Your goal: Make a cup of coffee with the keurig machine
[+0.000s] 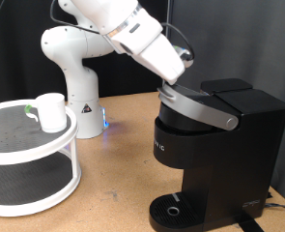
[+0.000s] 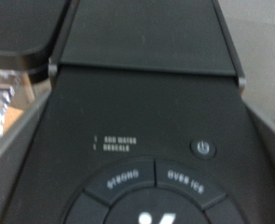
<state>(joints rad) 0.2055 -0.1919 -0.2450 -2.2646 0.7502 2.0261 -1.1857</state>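
Observation:
The keurig machine [image 1: 214, 155] is a black box at the exterior view's right, with a silver-grey handle band [image 1: 202, 107] across its brew head and an empty drip base [image 1: 173, 210]. My gripper [image 1: 168, 87] is right at the top of the brew head, by the left end of the handle band; its fingers are hidden there. The wrist view is filled by the machine's black lid [image 2: 146, 56] and control panel with a power button [image 2: 203, 147]; no fingers show. The white cup [image 1: 51, 111] stands on the shelf at the exterior view's left, away from the gripper.
A round white two-tier shelf [image 1: 45, 155] with dark mesh decks holds the cup on its top deck. The arm's white base [image 1: 76, 87] stands behind it on the wooden table [image 1: 123, 164]. A black curtain is the backdrop.

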